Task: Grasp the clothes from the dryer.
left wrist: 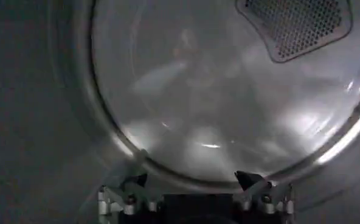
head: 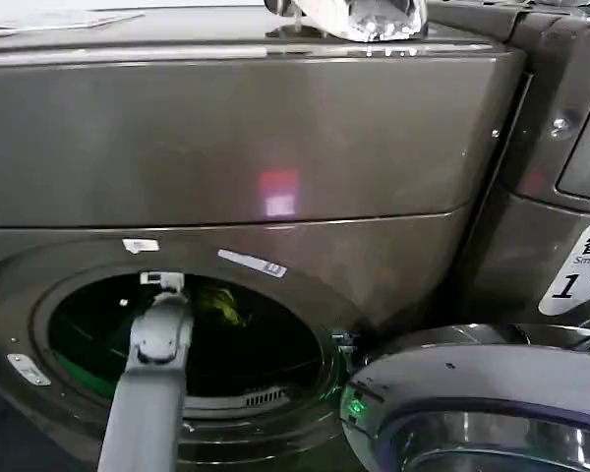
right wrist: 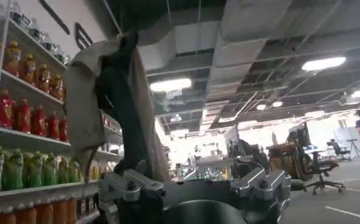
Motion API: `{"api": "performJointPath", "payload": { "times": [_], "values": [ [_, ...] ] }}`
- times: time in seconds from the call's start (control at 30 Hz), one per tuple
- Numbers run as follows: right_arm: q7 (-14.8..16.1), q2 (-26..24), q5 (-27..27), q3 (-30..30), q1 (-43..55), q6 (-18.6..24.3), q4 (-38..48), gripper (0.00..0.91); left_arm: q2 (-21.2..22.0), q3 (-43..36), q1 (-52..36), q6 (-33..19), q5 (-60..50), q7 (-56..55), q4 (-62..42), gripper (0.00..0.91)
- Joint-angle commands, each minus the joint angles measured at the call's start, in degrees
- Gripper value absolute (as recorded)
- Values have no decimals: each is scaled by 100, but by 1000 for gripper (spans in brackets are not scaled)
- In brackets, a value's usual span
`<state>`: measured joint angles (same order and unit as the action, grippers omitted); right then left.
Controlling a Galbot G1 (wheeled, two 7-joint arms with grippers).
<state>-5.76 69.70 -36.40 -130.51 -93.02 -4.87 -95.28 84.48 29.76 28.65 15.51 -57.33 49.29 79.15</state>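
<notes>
The dryer (head: 275, 147) is a dark bronze-grey machine, and its round porthole (head: 187, 334) stands open. Inside the dark drum lies the clothes (head: 220, 305), a small yellow-green bundle. My left arm reaches through the porthole, and my left gripper (head: 169, 287) sits just left of the bundle. In the left wrist view my left gripper (left wrist: 192, 179) is open in front of the shiny drum back wall (left wrist: 216, 103), with nothing between its fingers and the clothes out of sight. My right gripper (right wrist: 195, 176) is open and holds nothing, away from the dryer and facing the room.
The swung-open dryer door (head: 472, 393) lies low on the right. A second machine with a white "1" sticker (head: 578, 270) stands to the right. A shiny clear wrapper (head: 349, 15) rests on the dryer's top. Bottle shelves (right wrist: 22, 122) and a hanging cloth (right wrist: 107, 91) show in the room.
</notes>
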Motion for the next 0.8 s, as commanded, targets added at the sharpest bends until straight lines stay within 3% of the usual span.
{"api": "performJointPath", "payload": {
  "times": [0.03, 0.23, 0.8],
  "values": [
    [0, -11, 26, 28, 20, -1, -45, 907, -46, -3, -683, -1668, -2156, 2792, -625, 907],
    [5, -12, 59, 62, 31, 30, -12, 907, 8, 12, -857, -1896, -2721, 2793, -956, 907],
    [4, -8, 89, 117, 58, 60, -13, 907, -37, -168, -1247, -1856, -2655, 2724, -2152, 907]
  ]
}}
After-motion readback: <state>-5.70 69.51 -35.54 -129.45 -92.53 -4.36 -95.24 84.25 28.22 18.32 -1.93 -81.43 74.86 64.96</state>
